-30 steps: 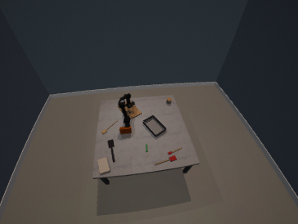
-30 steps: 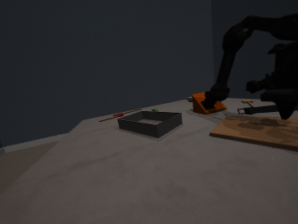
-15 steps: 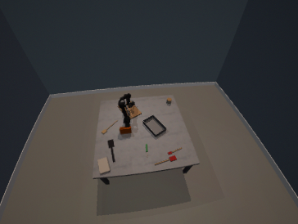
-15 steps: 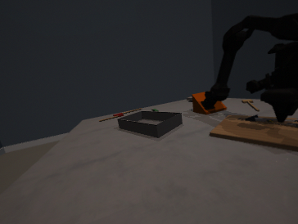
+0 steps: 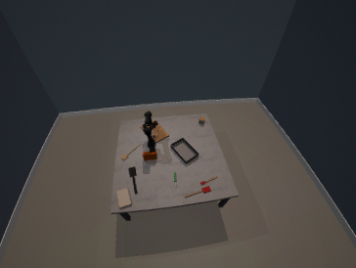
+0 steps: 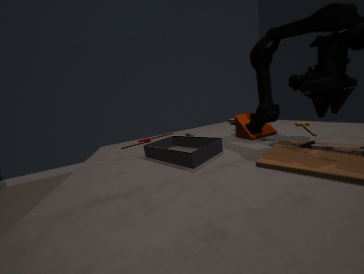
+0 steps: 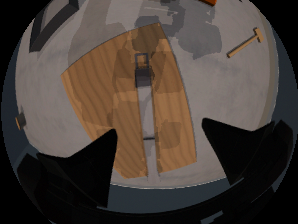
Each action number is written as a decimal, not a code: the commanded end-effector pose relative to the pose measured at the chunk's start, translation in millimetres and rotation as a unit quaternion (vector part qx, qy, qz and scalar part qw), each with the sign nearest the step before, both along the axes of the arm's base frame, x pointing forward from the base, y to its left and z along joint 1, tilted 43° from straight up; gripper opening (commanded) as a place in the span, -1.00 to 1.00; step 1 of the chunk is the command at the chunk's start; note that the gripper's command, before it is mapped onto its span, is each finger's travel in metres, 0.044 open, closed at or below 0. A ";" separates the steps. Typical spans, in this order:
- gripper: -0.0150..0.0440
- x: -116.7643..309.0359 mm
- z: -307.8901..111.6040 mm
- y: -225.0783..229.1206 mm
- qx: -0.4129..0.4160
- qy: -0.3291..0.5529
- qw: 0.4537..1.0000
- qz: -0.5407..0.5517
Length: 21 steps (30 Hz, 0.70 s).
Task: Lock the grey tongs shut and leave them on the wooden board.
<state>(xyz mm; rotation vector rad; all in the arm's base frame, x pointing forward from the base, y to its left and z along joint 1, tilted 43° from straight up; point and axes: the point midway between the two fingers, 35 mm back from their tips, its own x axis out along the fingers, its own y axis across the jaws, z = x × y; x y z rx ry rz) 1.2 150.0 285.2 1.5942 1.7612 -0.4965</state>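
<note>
Tongs point(image 6: 310, 145) point(image 7: 147, 110), grey with a dark hinge, lie lengthwise on the wooden board point(image 5: 163, 135) point(image 6: 310, 162) point(image 7: 95, 90), in the far left part of the table point(image 5: 156, 193) point(image 6: 150, 215) point(image 7: 220, 100). Their slim arms run nearly parallel, and the end away from the hinge reaches past the board's edge. Whether the lock has caught, I cannot tell. Above them hangs the gripper point(image 5: 155, 124) point(image 6: 328, 114) point(image 7: 161, 128), its fingers spread wide with nothing between them. Right of the board and a little nearer sits the dark roasting tin point(image 5: 192, 158) point(image 6: 172, 156) point(image 7: 60, 17); the orange base point(image 5: 150, 156) point(image 6: 243, 127) stands on the board's near side. A T-shaped wooden tool point(image 5: 131, 152) point(image 6: 306, 127) point(image 7: 245, 41) lies to the left. Nearer left are a black spatula point(image 5: 132, 172) and a pale block point(image 5: 124, 198); near the middle, a green-handled tool point(image 5: 175, 177); near right, two red-headed utensils point(image 5: 206, 189). A small brown block point(image 5: 201, 120) point(image 7: 20, 121) sits far right.
</note>
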 end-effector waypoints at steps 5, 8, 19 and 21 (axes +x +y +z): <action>1.00 20.2 -26.2 -89.5 0.024 0.003 0.999 -0.042; 1.00 21.1 -27.1 -91.3 0.025 0.004 0.999 -0.043; 1.00 14.2 -0.1 -114.9 0.093 -0.007 0.995 -0.047; 1.00 12.4 3.8 -118.4 0.104 -0.011 0.993 -0.048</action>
